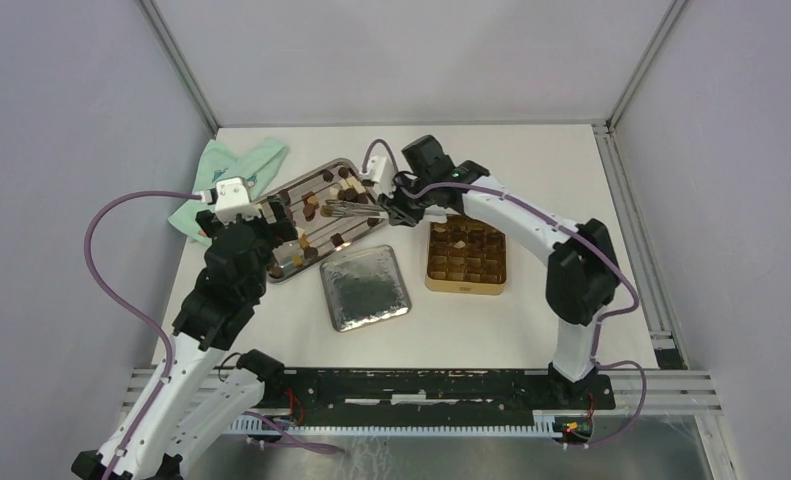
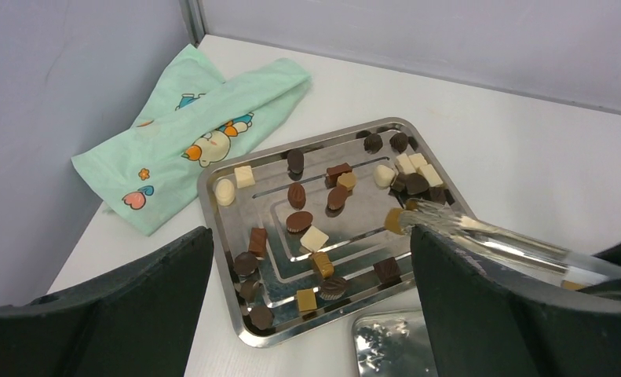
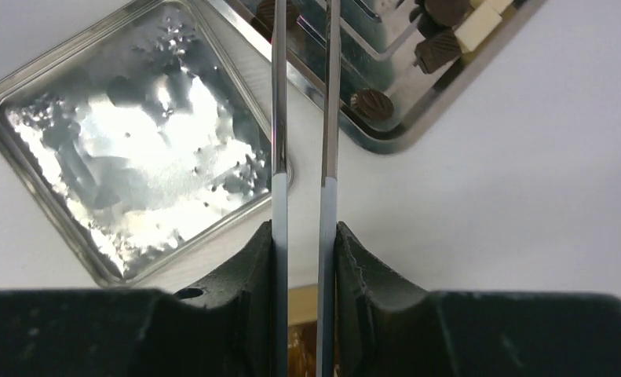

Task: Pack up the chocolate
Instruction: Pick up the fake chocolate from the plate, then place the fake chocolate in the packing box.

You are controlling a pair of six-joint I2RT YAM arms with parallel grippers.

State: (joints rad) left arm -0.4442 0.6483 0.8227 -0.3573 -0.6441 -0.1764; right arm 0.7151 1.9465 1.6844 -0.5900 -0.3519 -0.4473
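Observation:
Many small chocolate pieces [image 2: 315,238], dark, light brown and cream, lie scattered in a steel tray [image 2: 213,206], which also shows in the top view [image 1: 293,270]. My right gripper [image 1: 399,205] is shut on metal tongs [image 3: 279,149]. The tongs reach left over the tray, and their tips [image 2: 410,217] touch a light brown piece [image 2: 392,222]. I cannot tell if it is pinched. My left gripper [image 2: 311,314] is open and empty, high over the tray's left edge. The gold tin [image 1: 466,262] with grid cells stands to the right of the tray and holds a few pieces.
A silver lid [image 1: 366,288] lies inside-up in front of the tray, also in the right wrist view [image 3: 134,149]. A green cartoon cloth [image 1: 233,178] lies at the back left [image 2: 189,137]. Grey walls close in the table on three sides.

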